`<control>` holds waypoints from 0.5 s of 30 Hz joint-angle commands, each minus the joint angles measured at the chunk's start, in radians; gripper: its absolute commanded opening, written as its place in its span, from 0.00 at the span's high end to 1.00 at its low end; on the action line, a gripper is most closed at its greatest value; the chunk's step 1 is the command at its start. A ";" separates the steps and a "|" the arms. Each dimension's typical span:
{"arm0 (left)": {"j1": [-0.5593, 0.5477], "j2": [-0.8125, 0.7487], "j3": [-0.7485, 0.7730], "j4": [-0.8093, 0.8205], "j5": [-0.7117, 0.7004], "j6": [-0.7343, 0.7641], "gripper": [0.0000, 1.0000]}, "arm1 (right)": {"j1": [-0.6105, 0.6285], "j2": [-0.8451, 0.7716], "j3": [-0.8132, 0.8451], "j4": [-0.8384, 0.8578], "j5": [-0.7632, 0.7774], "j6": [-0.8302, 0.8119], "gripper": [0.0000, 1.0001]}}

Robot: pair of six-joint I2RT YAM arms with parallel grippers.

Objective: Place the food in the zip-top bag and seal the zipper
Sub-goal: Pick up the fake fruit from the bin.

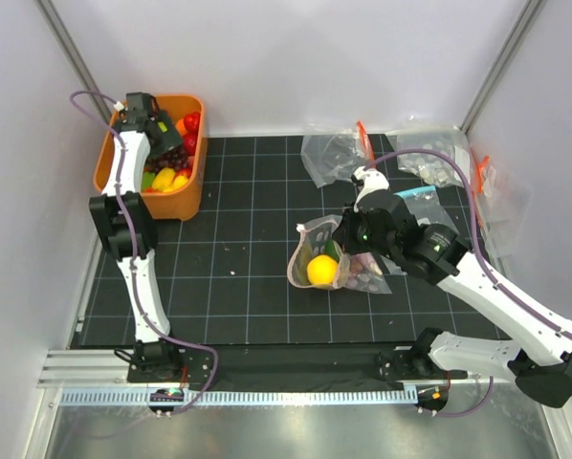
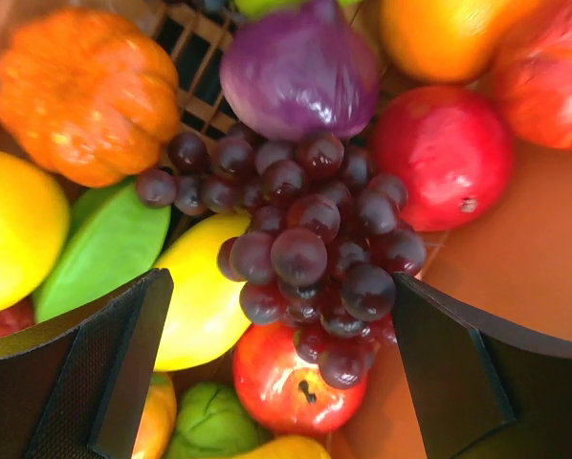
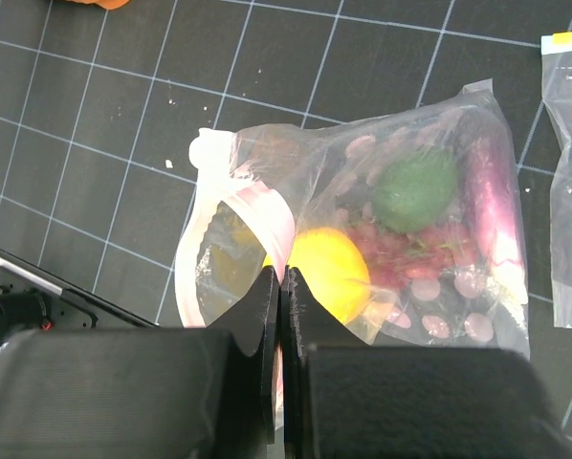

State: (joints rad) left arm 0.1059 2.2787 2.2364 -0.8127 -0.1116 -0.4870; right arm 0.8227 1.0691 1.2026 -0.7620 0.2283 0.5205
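The zip-top bag lies mid-table with its mouth open toward the left. It holds a yellow lemon, a green piece and purplish pieces. My right gripper is shut on the pink zipper at the bag's mouth, and it also shows in the top view. My left gripper is open inside the orange tub, its fingers either side of the purple grapes. A red apple, a yellow piece and other food lie around them.
Other clear bags lie at the back right, and one with a blue strip is beside the right arm. Another bag's edge lies right of the zip-top bag. White walls enclose the black grid mat.
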 commanded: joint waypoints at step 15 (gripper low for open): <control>-0.002 -0.005 -0.017 0.035 0.207 -0.015 0.74 | -0.002 -0.011 0.017 0.046 -0.024 0.001 0.99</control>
State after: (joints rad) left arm 0.1062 2.3161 2.2517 -0.7776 0.0105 -0.4984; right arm 0.8227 1.0691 1.2018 -0.7559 0.2134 0.5217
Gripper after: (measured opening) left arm 0.326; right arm 0.048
